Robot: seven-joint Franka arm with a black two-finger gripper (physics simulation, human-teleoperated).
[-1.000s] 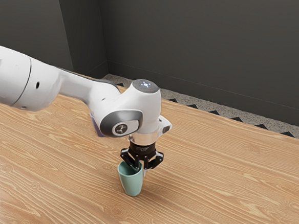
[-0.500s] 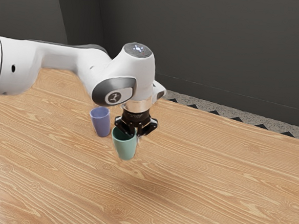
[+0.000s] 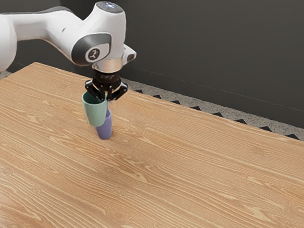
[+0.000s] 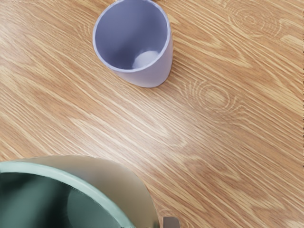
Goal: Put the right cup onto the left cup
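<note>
**Green cup clamped and airborne, near the purple cup, not stacked**

Black two-finger gripper [image 3: 107,94] is closed on the wall of the pale green, smooth, tapered cup [image 3: 93,113], at the rim. One finger goes down inside the mouth, the other sits against the outside. Jaws: clamped on that cup, wall pinched between them.

Green cup: off the table, mouth up, roughly upright. Hangs just under the gripper, on the side toward the exterior view's left.

Purple, smooth, tapered cup [image 3: 106,129]: standing upright on the light brown wood-grain table [image 3: 189,174]. In the exterior view the green cup overlaps it and hides part of its upper body; the purple base shows lower down.

Wrist view: purple cup's round mouth is open to the camera, inner wall and paler inside bottom visible. Green cup is the big close shape, pale rim, darker green inside. Bare wood shows between the two, so they are apart. Green is not over the purple mouth. Exact gap: can't tell.

White arm [image 3: 38,26] with grey trim comes in from the exterior view's left, hand pointing down over the table. Behind the table: dark grey wall [image 3: 209,45], speckled floor strip [image 3: 253,124] with dark triangles along it.
</note>
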